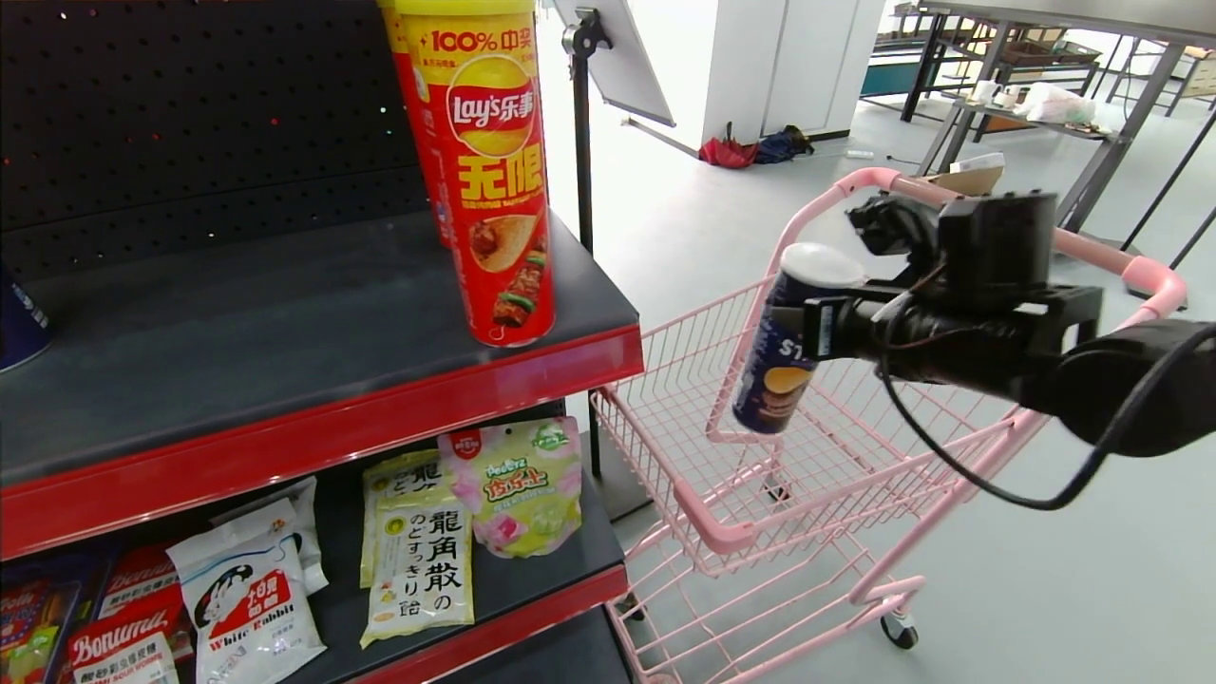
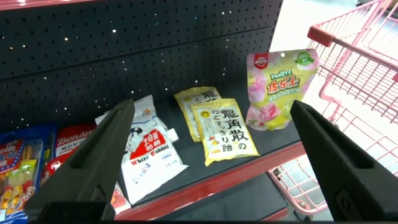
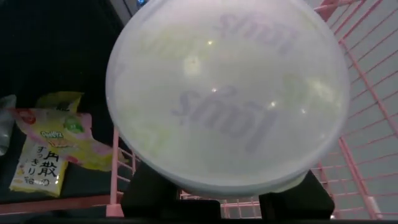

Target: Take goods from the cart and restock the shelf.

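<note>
Fingers (image 2: 93,162) of the left gripper (image 2: 212,106) are standing wide apart and holding nothing, hanging in front of the lower shelf (image 2: 249,163), where a yellow lozenge bag (image 2: 225,132) is lying among other candy packs. On the upper shelf (image 1: 285,313), a red chip canister (image 1: 494,190) is standing upright near the front edge. Further right, above the basket of the pink cart (image 1: 722,532), the blue chip canister (image 1: 779,366) is hanging slightly tilted, clear of the wire. The right gripper (image 1: 809,325) is clamping it just below its white plastic lid (image 3: 227,93), fingers (image 3: 149,196) pressing opposite sides of the tube. Judging by its look, the canister is light and stiff but thin-walled and glossy. It is likely to slide or dent under a hard squeeze, so the tube wall is serving better as a hold than the lid.
</note>
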Controlling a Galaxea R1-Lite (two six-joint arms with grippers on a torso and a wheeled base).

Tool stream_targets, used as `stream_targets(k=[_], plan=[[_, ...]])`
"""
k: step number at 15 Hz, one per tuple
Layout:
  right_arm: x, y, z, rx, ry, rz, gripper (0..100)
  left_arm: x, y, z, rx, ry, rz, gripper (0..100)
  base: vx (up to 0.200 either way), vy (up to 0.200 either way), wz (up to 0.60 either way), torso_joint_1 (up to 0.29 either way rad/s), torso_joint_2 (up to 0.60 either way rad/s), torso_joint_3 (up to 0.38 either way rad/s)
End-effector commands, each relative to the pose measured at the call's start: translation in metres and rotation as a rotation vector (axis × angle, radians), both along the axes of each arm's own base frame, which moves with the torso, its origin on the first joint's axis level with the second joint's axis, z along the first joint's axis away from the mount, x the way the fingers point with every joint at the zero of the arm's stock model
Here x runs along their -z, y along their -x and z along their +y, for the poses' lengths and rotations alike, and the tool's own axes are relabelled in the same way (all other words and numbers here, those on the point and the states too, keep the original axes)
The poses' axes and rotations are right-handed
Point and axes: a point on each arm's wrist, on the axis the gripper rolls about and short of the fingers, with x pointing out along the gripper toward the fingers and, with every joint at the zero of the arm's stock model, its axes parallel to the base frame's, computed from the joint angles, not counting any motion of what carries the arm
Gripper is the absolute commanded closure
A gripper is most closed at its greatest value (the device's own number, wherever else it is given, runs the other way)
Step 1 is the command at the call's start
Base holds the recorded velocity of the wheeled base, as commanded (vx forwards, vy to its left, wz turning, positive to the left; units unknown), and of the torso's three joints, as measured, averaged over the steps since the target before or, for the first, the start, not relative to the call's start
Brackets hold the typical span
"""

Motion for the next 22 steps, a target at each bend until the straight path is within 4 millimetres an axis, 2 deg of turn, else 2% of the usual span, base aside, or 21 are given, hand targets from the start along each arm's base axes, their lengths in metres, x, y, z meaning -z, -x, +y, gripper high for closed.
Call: stream_targets(k=[1, 3, 4, 6, 8, 9, 11, 16, 18, 22], plan=[[-0.081, 0.074, -0.037, 0.101, 0.021, -0.12, 100, 0.0, 0.0, 0.0, 0.0, 0.001, 0.001, 0, 0.0, 0.0, 0.0, 0.0, 0.0, 0.0], [-0.099, 0.145, -0.063, 0.232, 0.092, -0.098, 100, 0.0, 0.0, 0.0, 0.0, 0.001, 0.0, 0, 0.0, 0.0, 0.0, 0.0, 0.0, 0.0], [-0.098, 0.181, -0.076, 0.24, 0.123, -0.065, 100, 0.0, 0.0, 0.0, 0.0, -0.001, 0.001, 0, 0.0, 0.0, 0.0, 0.0, 0.0, 0.0], [-0.065, 0.248, -0.105, 0.255, 0.117, -0.052, 100, 0.0, 0.0, 0.0, 0.004, -0.001, 0.0, 0, 0.0, 0.0, 0.0, 0.0, 0.0, 0.0], [-0.028, 0.287, -0.124, 0.372, 0.176, -0.066, 100, 0.0, 0.0, 0.0, 0.004, 0.001, 0.0, 0, 0.0, 0.0, 0.0, 0.0, 0.0, 0.0], [-0.021, 0.298, -0.127, 0.385, 0.189, -0.057, 100, 0.0, 0.0, 0.0, 0.004, 0.001, 0.0, 0, 0.0, 0.0, 0.0, 0.0, 0.0, 0.0], [-0.016, 0.304, -0.129, 0.408, 0.199, -0.036, 100, 0.0, 0.0, 0.0, 0.004, 0.001, 0.0, 0, 0.0, 0.0, 0.0, 0.0, 0.0, 0.0], [-0.01, 0.306, -0.13, 0.414, 0.207, -0.028, 100, 0.0, 0.0, 0.0, 0.004, -0.001, 0.0, 0, 0.0, 0.0, 0.0, 0.012, -0.04, -0.027], [-0.003, 0.31, -0.131, 0.406, 0.226, -0.028, 100, 0.0, 0.0, 0.0, 0.004, 0.001, 0.001, 0, 0.0, 0.0, 0.0, 0.115, -0.4, -0.264], [-0.003, 0.31, -0.131, 0.4, 0.235, -0.034, 100, 0.0, 0.0, 0.0, 0.004, 0.001, 0.001, 0, 0.0, 0.0, 0.0, 0.171, -0.53, -0.345]])
